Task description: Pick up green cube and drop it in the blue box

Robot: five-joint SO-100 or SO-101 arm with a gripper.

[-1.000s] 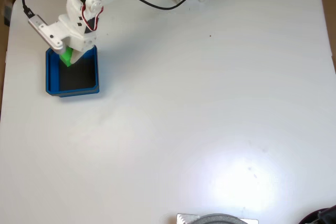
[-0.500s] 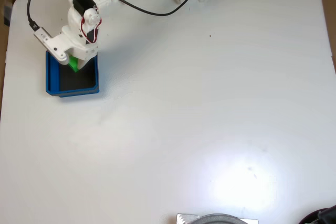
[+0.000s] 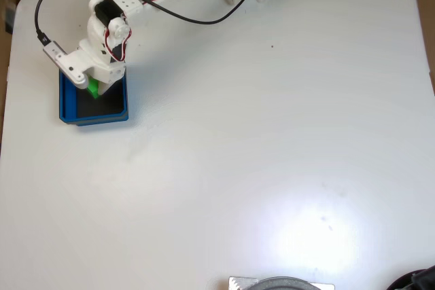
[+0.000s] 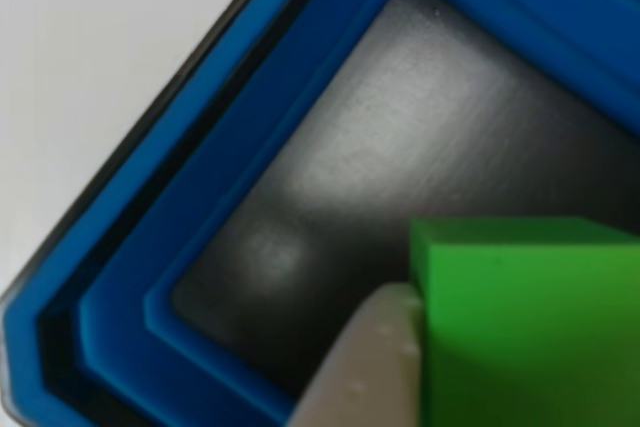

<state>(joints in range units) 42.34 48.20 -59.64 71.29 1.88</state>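
1 green cube sits clamped in the gripper. It hangs directly above the blue box floor, release pending.

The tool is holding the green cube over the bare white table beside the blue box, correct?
Not quite. The tool holds the green cube over the dark floor inside the blue box, not over the table beside it. The other view shows the floor right beneath the cube.

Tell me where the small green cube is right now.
In the fixed view the small bright green cube sits at the far left, under the white pincer, over the upper part of the shallow blue box with the black floor.
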